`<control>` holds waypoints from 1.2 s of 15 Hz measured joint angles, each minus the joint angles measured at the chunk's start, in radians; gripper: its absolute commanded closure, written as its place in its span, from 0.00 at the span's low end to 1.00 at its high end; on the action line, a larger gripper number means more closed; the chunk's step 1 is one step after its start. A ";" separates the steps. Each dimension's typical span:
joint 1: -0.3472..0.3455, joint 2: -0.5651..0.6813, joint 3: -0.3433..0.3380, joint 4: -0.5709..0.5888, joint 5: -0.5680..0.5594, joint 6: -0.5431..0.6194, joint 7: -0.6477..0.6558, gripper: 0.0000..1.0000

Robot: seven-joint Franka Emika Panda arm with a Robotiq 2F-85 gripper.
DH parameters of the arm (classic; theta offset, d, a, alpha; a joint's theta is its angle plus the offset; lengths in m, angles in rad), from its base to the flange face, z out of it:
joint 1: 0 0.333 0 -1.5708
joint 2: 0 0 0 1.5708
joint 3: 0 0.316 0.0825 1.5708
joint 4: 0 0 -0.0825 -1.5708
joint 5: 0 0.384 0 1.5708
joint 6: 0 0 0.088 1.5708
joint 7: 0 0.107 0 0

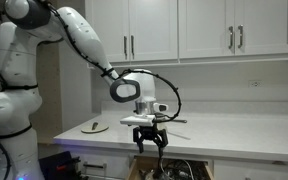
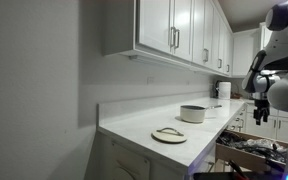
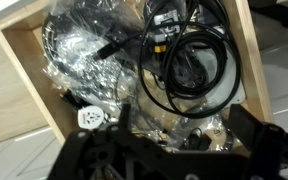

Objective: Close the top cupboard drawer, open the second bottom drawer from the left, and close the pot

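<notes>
The end effector [image 1: 150, 145] hangs with its jaws spread wide and has hold of nothing. In the wrist view its dark fingers [image 3: 89, 160] stand well apart at the lower edge.

Directly beneath it lies the short wide white drawer with a light wood interior [image 1: 174, 170], pulled out from under the white table [image 1: 234, 135]. The wrist view looks straight down between the drawer's wooden walls [image 3: 24, 95] onto a tangle of black cables [image 3: 184, 65] and crinkled clear plastic [image 3: 79, 60].

In an exterior view, the small cream-white saucepan [image 2: 193, 114] stands on the table to one side of the end effector at about its height, and it looks uncovered. A round flat pale disc [image 2: 169, 134] lies on the table beyond the saucepan, farther from the end effector.

Above the end effector, the tall white panelled cupboard doors with slim vertical silver handles [image 1: 156, 28] all appear shut.
</notes>
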 measured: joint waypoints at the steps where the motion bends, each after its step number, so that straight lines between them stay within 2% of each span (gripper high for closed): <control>1: 0.020 0.001 0.020 -0.004 -0.007 0.000 -0.007 0.00; 6: 0.167 0.000 0.147 -0.032 -0.041 0.000 -0.005 0.00; 10: 0.240 -0.019 0.216 -0.034 -0.032 -0.013 -0.009 0.00; 13: 0.269 -0.060 0.245 -0.034 0.017 -0.061 -0.041 0.00; 18: 0.309 -0.125 0.250 -0.044 0.046 -0.121 -0.063 0.00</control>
